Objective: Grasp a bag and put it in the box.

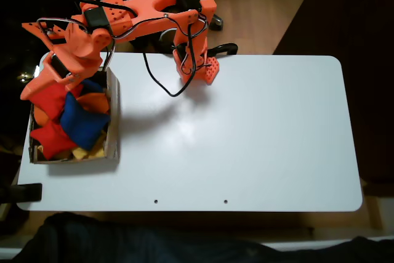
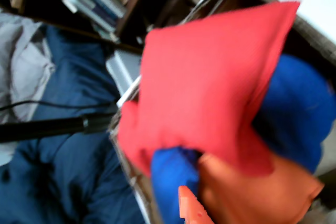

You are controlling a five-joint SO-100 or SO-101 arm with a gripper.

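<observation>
Hanging over the box [image 1: 112,129] at the table's [image 1: 246,140] left edge, the gripper [image 1: 38,90] meets the bag [image 1: 52,98]. Its fingers stand spread. Blue beanbags [image 1: 83,120] lie beside.

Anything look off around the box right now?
The box sits just inside the table's left edge in the fixed view and is heaped with beanbags. The red bag sits tilted on the pile.

In the fixed view the white rectangular table [image 1: 246,140] is brightly and evenly lit against dark, underexposed surroundings, with a soft grey shadow of the orange arm [image 1: 141,10] falling toward the table's middle. The wrist view is smeared by motion blur: the bright red square fabric beanbag [image 2: 210,93] has soft edges, and the background is out of focus.
</observation>
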